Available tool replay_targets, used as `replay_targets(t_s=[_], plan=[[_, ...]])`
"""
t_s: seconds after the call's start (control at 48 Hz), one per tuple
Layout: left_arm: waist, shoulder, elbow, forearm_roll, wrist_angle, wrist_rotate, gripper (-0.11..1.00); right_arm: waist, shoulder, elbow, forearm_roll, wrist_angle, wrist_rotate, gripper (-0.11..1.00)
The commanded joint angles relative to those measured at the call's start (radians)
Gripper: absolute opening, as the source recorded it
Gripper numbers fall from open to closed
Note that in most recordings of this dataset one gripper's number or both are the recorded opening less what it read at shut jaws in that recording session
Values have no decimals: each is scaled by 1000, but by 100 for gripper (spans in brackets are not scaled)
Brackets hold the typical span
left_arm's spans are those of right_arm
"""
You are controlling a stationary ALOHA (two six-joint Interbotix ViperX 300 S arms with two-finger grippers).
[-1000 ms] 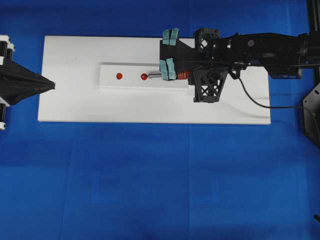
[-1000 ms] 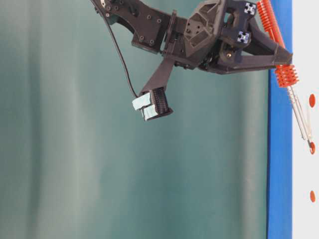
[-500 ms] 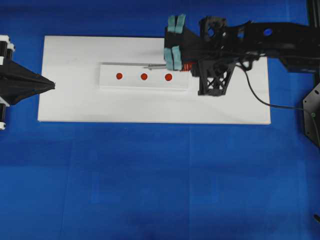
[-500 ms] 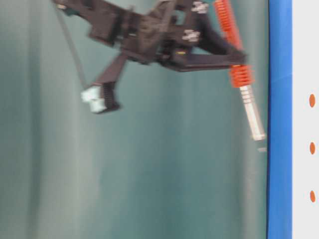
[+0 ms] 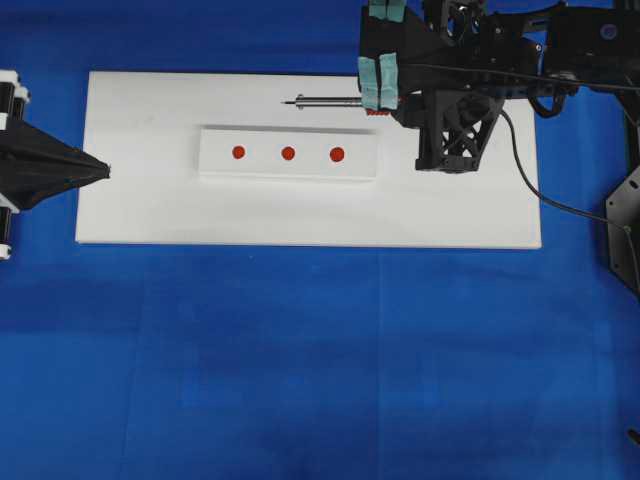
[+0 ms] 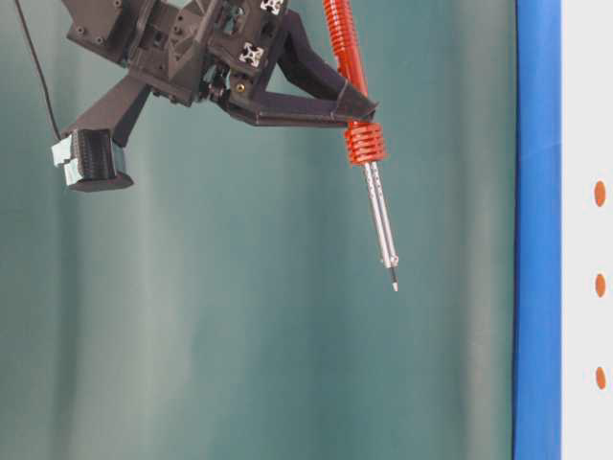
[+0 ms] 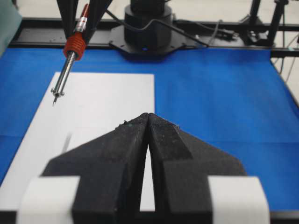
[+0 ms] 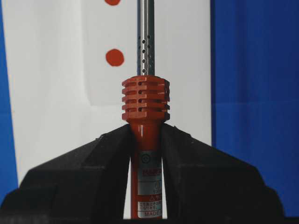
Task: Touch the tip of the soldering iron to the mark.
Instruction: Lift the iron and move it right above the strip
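With the right tool [image 5: 381, 48] clenched on the soldering iron [image 5: 335, 100] at the overhead view's upper middle, well above the mark [image 5: 288, 153], I'd lower it slowly, tip aimed at that middle dot.

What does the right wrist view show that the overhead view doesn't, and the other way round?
Only the right wrist view shows the right gripper clamping the soldering iron by its ribbed red handle. Only the overhead view shows all three red dots, including the mark, the iron's tip off the white block, and the shut left gripper. Both show the iron's silver shaft and the white block.
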Motion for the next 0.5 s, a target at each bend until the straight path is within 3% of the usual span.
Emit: replay_targets(t_s=[0.0, 0.479], plan=[[0, 3, -14, 3, -6, -2, 0, 3, -25, -21, -2, -3, 0, 7], [2, 3, -12, 3, -5, -2, 0, 3, -144, 98, 3, 2, 12, 7]])
